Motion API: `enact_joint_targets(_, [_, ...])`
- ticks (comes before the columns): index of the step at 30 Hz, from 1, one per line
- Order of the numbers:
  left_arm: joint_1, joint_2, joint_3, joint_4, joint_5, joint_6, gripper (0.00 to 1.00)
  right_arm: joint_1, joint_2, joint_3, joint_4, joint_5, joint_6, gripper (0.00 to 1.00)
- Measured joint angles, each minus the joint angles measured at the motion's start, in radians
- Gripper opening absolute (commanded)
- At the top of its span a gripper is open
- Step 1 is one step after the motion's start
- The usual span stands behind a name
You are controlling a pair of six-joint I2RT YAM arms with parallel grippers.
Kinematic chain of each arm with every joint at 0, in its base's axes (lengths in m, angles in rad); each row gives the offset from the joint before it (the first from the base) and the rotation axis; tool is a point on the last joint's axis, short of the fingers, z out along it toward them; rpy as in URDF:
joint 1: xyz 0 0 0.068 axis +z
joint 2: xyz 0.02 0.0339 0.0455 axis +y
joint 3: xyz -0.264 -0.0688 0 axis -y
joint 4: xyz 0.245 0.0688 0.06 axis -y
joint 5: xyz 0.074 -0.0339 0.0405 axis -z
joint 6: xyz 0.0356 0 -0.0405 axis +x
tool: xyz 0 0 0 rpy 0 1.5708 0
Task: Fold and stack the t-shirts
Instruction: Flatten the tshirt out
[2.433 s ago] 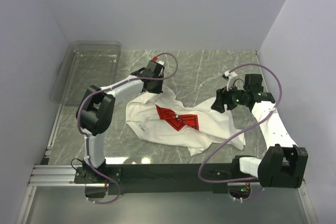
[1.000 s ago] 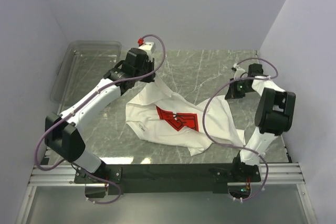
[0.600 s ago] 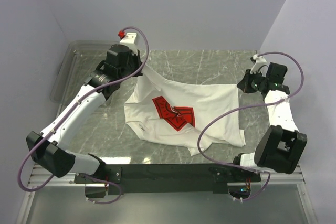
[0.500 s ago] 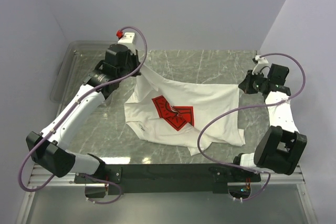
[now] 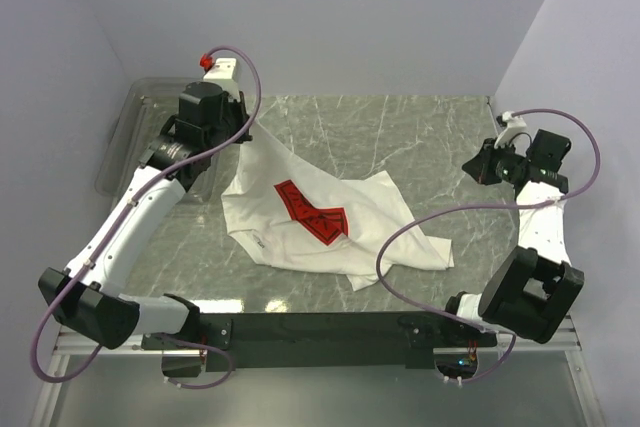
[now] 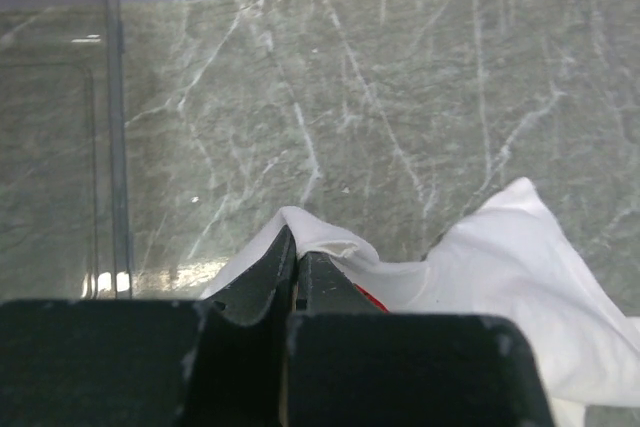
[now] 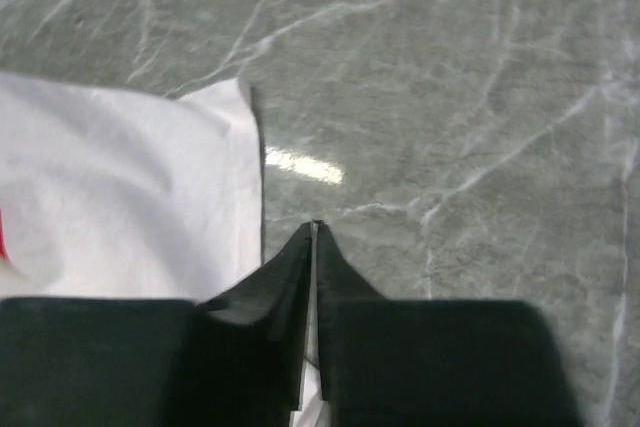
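Left hand point(image 6: 296, 252) pinching t-shirt point(image 5: 370, 219), rumpled (white)

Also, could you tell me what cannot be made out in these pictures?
Top view: the red print on the t-shirt is creased and too small to read.
Left wrist view: the left gripper hides the t-shirt beyond its pinched corner with its own body.
Top view: the left arm covers part of the clear bin.
Right wrist view: the shut fingers of the right gripper hide the cloth edge behind them.
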Motion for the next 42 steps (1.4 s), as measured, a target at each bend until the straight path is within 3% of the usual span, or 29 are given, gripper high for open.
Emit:
enact_joint_targets(3, [0.000, -0.013, 0.000, 0.007, 0.042, 0.005, 0.00, 0.016, -0.002, 0.004, -0.045, -0.050, -0.072, 0.44])
enact_joint_targets(4, [0.000, -0.013, 0.000, 0.009, 0.053, 0.005, 0.00, 0.031, 0.018, 0.012, -0.076, -0.058, -0.101, 0.48])
enact_joint_targets(9, [0.000, -0.019, -0.039, 0.014, 0.103, 0.005, 0.00, 0.180, 0.220, 0.090, -0.171, -0.032, -0.186, 0.58])
enact_joint_targets(15, [0.000, -0.069, -0.169, 0.008, 0.135, -0.008, 0.01, 0.361, 0.452, 0.193, -0.196, 0.083, -0.142, 0.63])
enact_joint_targets(24, [0.000, -0.100, -0.230, 0.014, 0.161, -0.032, 0.01, 0.533, 0.700, 0.493, -0.199, 0.223, -0.049, 0.64])
enact_joint_targets(34, [0.000, -0.101, -0.243, 0.022, 0.163, -0.033, 0.01, 0.576, 0.800, 0.562, -0.245, 0.293, -0.018, 0.63])
enact_joint_targets(40, [0.000, -0.103, -0.244, 0.022, 0.164, -0.040, 0.00, 0.588, 0.831, 0.594, -0.256, 0.301, -0.017, 0.50])
enact_joint_targets(42, [0.000, -0.103, -0.244, 0.022, 0.164, -0.044, 0.00, 0.594, 0.836, 0.599, -0.259, 0.299, -0.021, 0.33])
